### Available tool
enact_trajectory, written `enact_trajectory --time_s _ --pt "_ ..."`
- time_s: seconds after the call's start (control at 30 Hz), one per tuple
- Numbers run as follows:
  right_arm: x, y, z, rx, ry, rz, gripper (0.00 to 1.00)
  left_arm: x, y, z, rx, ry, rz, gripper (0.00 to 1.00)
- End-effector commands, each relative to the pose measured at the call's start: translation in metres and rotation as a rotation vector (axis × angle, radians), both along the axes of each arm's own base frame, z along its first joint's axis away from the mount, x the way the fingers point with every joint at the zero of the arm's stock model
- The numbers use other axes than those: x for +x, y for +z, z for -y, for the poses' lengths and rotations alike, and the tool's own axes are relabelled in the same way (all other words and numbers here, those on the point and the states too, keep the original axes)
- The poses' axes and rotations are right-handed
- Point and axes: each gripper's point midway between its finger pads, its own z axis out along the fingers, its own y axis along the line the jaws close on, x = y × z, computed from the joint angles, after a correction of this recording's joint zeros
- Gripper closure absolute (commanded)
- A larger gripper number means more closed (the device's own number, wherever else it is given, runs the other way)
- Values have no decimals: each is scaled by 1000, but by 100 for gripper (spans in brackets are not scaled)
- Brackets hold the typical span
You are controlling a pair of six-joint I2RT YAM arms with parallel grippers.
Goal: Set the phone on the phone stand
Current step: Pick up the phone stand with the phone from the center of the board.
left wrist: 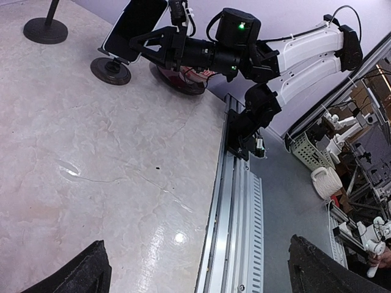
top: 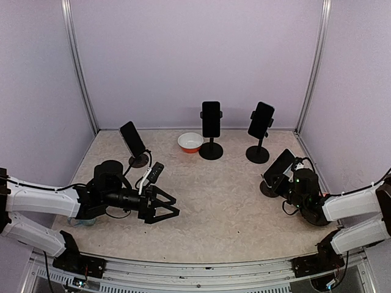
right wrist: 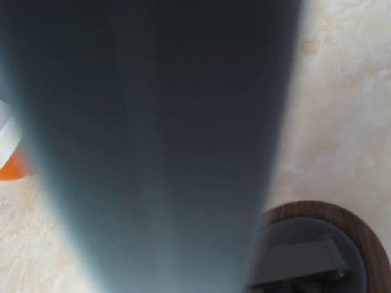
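- Right gripper: jaws sit at the edge of the phone. Whether they clamp it cannot be told.
- Left gripper: jaws spread wide, empty, well apart from the phone.
- Phone: tilted over the phone stand, near the table's right edge.
- Handling (judged): a light, stiff, flat slab with a slippery, breakable face. Best held across the long side edges.
- Appearance: black, glossy, screen dark.

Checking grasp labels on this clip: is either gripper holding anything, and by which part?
Left gripper: open, holding nothing. Right gripper is at the long edge of the phone on its stand; whether it grips cannot be told.
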Motion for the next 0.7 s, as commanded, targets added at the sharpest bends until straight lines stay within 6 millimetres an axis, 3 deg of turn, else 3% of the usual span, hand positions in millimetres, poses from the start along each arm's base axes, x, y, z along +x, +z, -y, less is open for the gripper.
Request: enact_trajectory --time_s 0.0,0.1,0.17,0.5,0.67 --pt "1 9 -13 14 63 58 77 -3 9 0 -28 -5 28 1" --pt "2 17 -20 14 102 89 94 -2 8 -1 -24 -2 31 1" --pt "3 23 -23 11 121 106 99 -3 8 -1 -22 -3 33 1" --pt "13 44 -27 -65 184 166 100 -3 9 -1 -23 -5 36 1" --pt "30 70 -30 -56 366 217 100 -4 11 -3 -21 0 40 1"
